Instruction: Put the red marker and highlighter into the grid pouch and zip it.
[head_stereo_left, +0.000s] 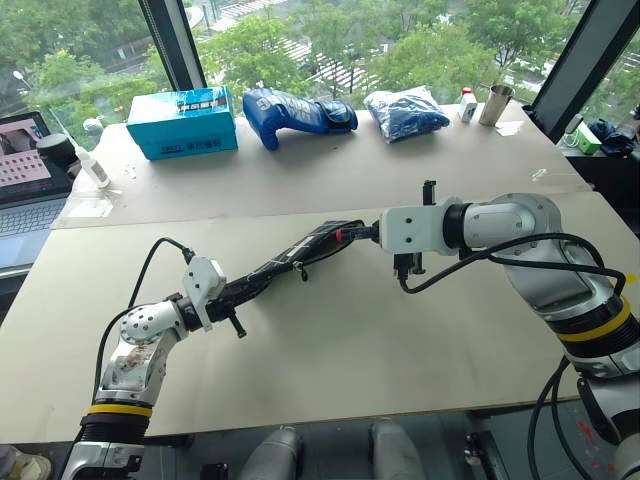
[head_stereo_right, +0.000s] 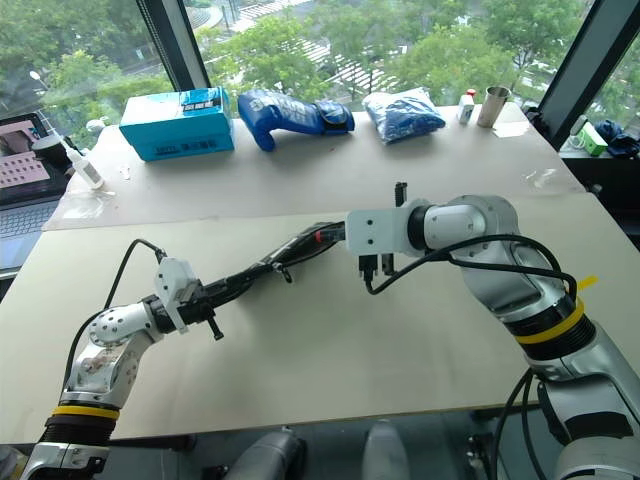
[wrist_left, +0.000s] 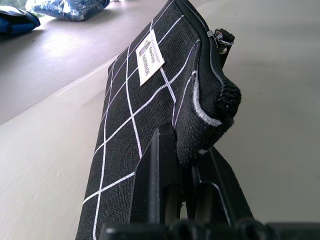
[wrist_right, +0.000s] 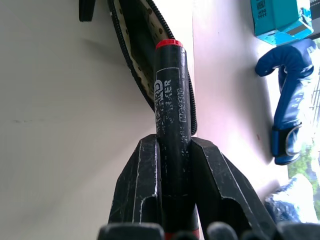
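From where I stand the grid pouch (head_stereo_left: 300, 262) is held up off the desk (head_stereo_left: 330, 360) by one end, the left gripper (wrist_left: 186, 165) with its jaws clamped tight on the fabric corner, so the pouch sticks out like a plank toward the other arm. The right gripper (wrist_right: 172, 165) has its jaws closed around the dark body of the red marker (wrist_right: 170, 105), whose red end sits right at the pouch's unzipped mouth, between the two rows of zipper teeth. I'd say this is the insertion itself, and it looks fiddly. The mouth gapes only narrowly and the pouch is pinched at the far end alone, so a push that is slightly off line could catch the marker's end on the teeth or the lip, and the floppy fabric would bend away or fold instead of taking it. A hard shove might also drag the corner out of the left jaws, dropping the pouch on the desk. If the right jaws let go too soon, with only the tip in, the marker could tip out and roll. The highlighter I cannot spot from here, so that part remains
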